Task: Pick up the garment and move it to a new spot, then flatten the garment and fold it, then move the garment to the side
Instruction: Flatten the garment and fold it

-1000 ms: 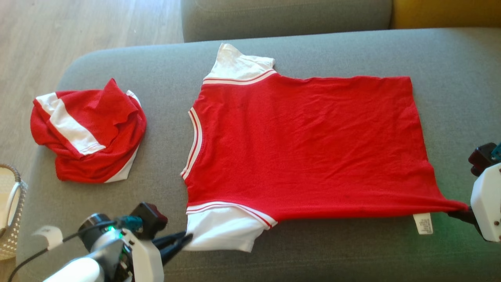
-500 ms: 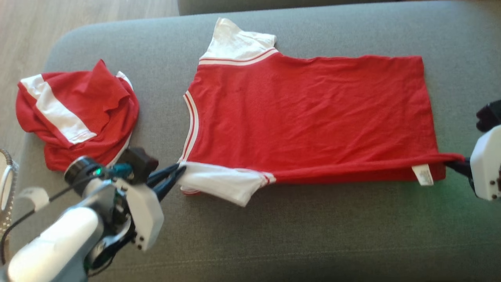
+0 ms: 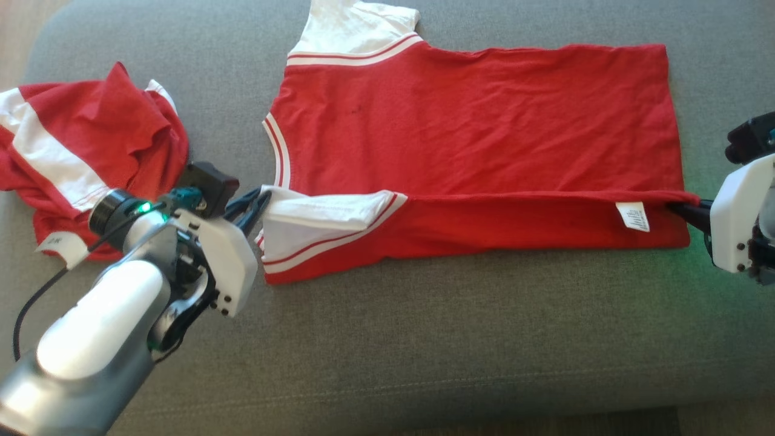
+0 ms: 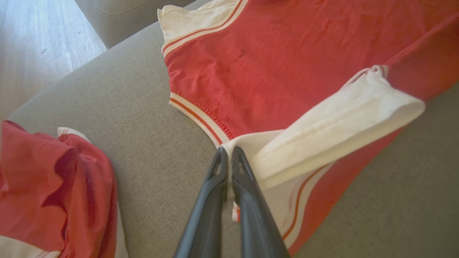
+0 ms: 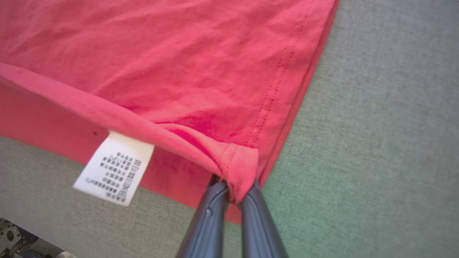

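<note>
The garment is a red shirt with white sleeves, spread flat on the grey sofa cushion. Its near long edge is lifted and turned back over the body. My left gripper is shut on the white near sleeve by the collar, as the left wrist view shows at the fingertips. At the other end my right gripper is shut on the near hem corner, with the white care label hanging beside it.
A second red and white garment lies crumpled on the cushion to the left, close behind my left wrist. Bare grey cushion stretches along the near side below the shirt. Wooden floor lies beyond the sofa's left end.
Both grippers have carried the shirt's near edge away from me, over the body, so the fold has grown. The head camera has tilted down, shifting the whole picture upward.
</note>
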You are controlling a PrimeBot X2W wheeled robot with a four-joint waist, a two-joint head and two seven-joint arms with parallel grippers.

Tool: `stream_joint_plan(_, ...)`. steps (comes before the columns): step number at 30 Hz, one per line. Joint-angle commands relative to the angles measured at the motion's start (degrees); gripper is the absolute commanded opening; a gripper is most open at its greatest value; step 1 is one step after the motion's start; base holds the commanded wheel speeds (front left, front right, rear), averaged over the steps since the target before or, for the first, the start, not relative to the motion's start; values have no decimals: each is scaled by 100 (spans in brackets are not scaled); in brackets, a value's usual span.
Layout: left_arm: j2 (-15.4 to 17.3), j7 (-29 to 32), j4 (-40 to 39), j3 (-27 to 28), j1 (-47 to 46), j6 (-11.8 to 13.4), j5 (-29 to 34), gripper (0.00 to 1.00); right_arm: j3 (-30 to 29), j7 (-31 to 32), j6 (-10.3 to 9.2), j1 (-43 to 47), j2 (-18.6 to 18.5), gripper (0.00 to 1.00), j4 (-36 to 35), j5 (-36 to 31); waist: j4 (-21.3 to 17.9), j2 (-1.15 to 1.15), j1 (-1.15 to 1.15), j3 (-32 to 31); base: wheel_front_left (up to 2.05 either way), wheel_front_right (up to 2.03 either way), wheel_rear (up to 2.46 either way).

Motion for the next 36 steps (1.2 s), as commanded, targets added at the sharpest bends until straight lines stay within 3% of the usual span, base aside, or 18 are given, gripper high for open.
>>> stream_joint_plan(1,129,-81,-35,270,-384,-20,76,0,-34,-91,-2,-59,-137,0,-15,-41,-23,0,0,55,0,0,0)
stream_joint_plan(3,48,-143,116,241,-487,-39,127,0,-42,-143,-2,-93,-95,0,28,-9,-36,0,0,99,0,0,0)
stream_joint_plan(4,1,-197,181,238,-539,-24,160,29,-72,-188,-2,-114,-73,26,68,26,-43,0,0,121,0,0,0)
stream_joint_plan(5,-54,-272,255,256,-590,33,197,98,-101,-263,-2,-138,-55,100,108,40,-45,0,0,140,0,0,0)
stream_joint_plan(12,-408,-860,797,587,-749,506,160,100,-481,-980,-2,-267,126,100,555,208,-58,0,0,178,0,0,0)
stream_joint_plan(19,-654,-2010,1128,1266,-478,1168,-113,100,-870,-2630,-2,-254,354,100,752,-108,-52,0,0,11,0,0,0)
stream_joint_plan(20,-654,-2010,1128,1266,-478,1168,-113,100,-870,-2630,-2,-254,354,100,752,-108,-52,0,0,11,0,0,0)
stream_joint_plan(21,-731,-2321,1073,1494,-347,1384,-187,100,-1019,-3149,-2,-224,402,100,752,-244,-53,0,0,-70,0,0,0)
stream_joint_plan(25,-887,-2540,824,1830,-61,1636,-261,100,-1439,-3528,-2,-153,535,100,698,-495,-51,0,0,-205,0,0,0)
stream_joint_plan(26,-1055,-2586,548,2106,191,1860,-205,100,-2243,-3571,-2,-58,731,100,530,-717,-43,0,0,-296,0,0,0)
stream_joint_plan(27,-1055,-2586,548,2106,191,1860,-205,100,-2243,-3571,-2,-58,731,100,530,-717,-43,0,0,-296,0,0,0)
stream_joint_plan(29,-1251,-2592,88,2333,496,1946,48,100,-3351,-3575,-2,309,1085,100,161,-1106,-47,0,0,-350,0,0,0)
stream_joint_plan(34,-1927,-2595,-712,3038,1373,2081,725,100,-5468,-3577,-2,1908,2339,100,-1353,-2828,-25,0,0,-487,0,0,0)
stream_joint_plan(36,-2208,-2595,-895,3219,1663,2024,1023,100,-5941,-3578,-2,2516,2858,100,-1953,-3539,-24,0,0,-521,0,0,0)
